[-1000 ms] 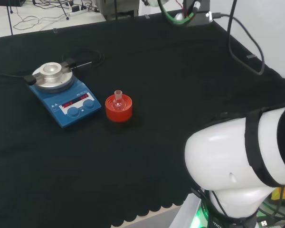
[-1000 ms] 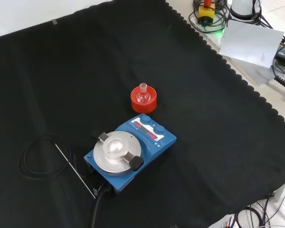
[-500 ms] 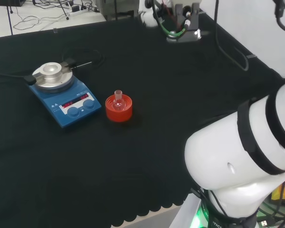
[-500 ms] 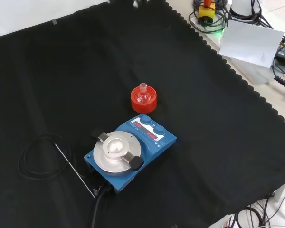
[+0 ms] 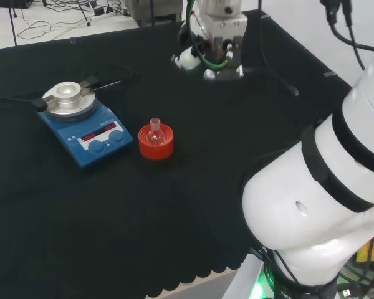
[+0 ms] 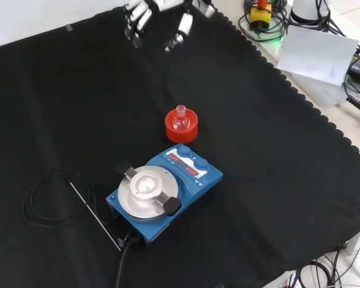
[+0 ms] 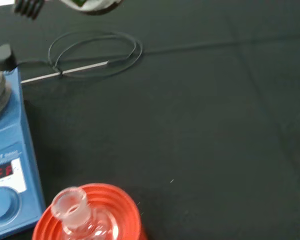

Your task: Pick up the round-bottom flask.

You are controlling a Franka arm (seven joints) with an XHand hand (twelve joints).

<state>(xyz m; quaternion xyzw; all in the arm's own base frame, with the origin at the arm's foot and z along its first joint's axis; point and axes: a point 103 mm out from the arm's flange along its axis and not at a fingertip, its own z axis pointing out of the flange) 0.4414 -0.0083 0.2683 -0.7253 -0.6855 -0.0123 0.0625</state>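
Black-draped tabletop [image 6: 276,180]: the flask [image 6: 180,117] sits upright in its red ring stand [image 6: 181,127] beside the blue hotplate [image 6: 165,192], untouched; the hand [image 6: 159,15], fingers spread and empty, hangs well apart, approach and grasp remaining.

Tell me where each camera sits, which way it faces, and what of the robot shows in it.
Head view: behind and above the arm's base, looking over the white arm links at the bench; the hand hangs beyond.
Front view: opposite the arm, looking down on the cloth; the hand enters from the top.
Wrist view: at the wrist, looking down past the palm.
All three share the round-bottom flask on its red stand beside the blue stirrer plate.
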